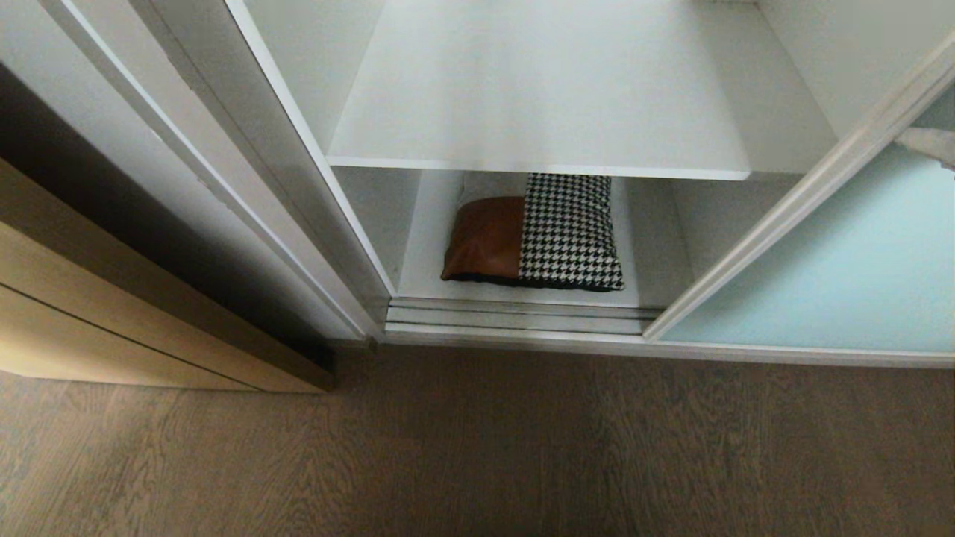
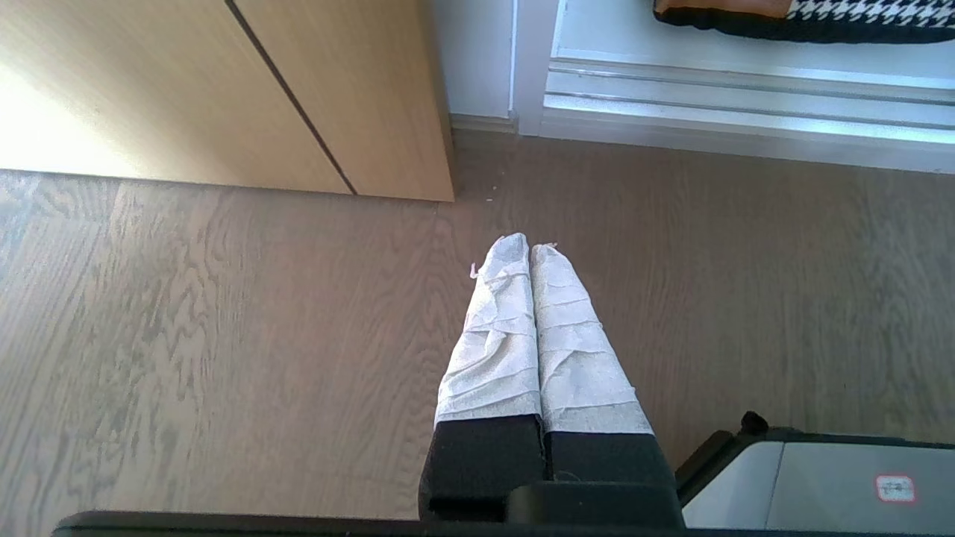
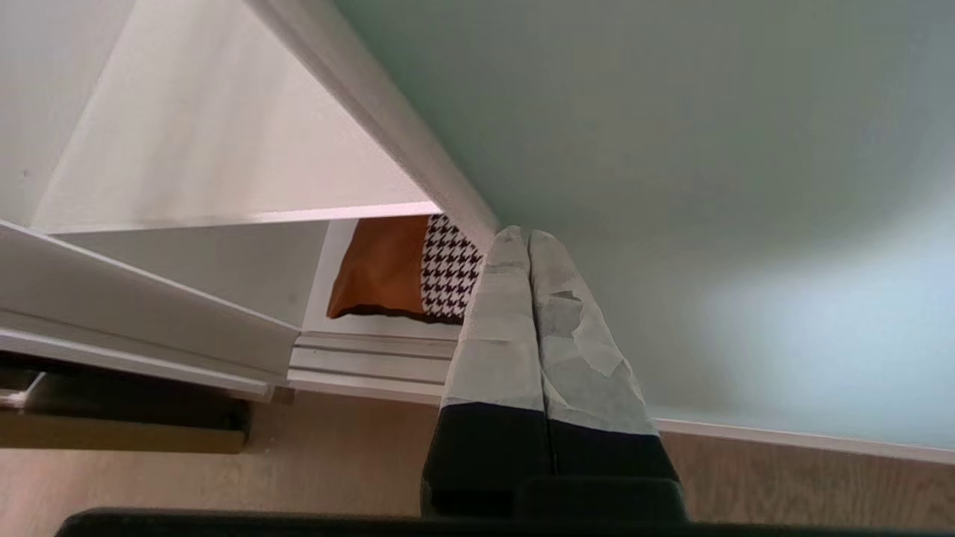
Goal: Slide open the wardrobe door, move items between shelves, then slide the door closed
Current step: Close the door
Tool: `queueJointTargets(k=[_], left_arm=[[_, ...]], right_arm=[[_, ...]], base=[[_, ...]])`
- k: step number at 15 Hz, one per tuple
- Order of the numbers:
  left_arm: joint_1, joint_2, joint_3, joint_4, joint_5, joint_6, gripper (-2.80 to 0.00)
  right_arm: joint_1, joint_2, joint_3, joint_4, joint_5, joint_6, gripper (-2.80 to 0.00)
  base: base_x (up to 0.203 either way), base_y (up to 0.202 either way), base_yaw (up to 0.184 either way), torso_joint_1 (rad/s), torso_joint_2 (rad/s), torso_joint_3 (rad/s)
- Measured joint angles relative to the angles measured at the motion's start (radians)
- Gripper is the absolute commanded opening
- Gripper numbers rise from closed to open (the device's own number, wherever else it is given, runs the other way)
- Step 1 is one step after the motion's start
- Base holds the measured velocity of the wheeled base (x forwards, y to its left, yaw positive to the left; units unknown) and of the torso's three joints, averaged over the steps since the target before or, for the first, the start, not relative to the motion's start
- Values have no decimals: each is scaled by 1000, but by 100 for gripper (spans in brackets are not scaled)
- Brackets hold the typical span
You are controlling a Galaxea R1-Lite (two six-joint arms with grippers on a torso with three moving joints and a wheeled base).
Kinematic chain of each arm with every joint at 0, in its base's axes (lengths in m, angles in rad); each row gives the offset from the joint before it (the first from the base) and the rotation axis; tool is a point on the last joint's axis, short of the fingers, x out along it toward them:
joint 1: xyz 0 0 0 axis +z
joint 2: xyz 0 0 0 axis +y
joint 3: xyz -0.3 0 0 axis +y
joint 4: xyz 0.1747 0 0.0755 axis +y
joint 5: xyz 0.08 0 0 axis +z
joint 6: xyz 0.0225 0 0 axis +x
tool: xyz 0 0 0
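Frosted matt aqua glass fills the sliding wardrobe door (image 1: 835, 276) at right; shelves (image 1: 552, 97) are smooth white laminate; the floor (image 1: 477, 447) is grained matt wood.

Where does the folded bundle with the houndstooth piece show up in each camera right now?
Head view: folded bundle lies centre frame on the bottom shelf, under the upper shelf.
Left wrist view: only its front edge shows at the top right corner.
Right wrist view: it sits mid-frame, just beside the shut right gripper.
Shared landmark: the silver floor track in front of the bundle.
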Motion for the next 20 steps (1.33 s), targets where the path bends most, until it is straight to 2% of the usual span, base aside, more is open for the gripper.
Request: queueJointTargets(k=[6, 10, 12, 17, 20], left_arm=[[0, 0, 0, 0, 0, 0, -280], [0, 0, 0, 0, 0, 0, -280], [0, 0, 0, 0, 0, 0, -280], [0, 0, 0, 0, 0, 0, -280], [0, 0, 0, 0, 0, 0, -280]], right_arm=[[31, 4, -7, -1, 2, 0, -280], [116, 4, -1, 0, -11, -4, -280], [194, 4, 5, 4, -25, -9, -280], [453, 0, 14, 5, -154, -20, -280], [554, -60, 59, 9, -197, -39, -280]], base=[[0, 0, 0, 0, 0, 0], [0, 0, 0, 0, 0, 0], [0, 0, 0, 0, 0, 0], [0, 0, 0, 0, 0, 0], [0, 0, 0, 0, 0, 0]])
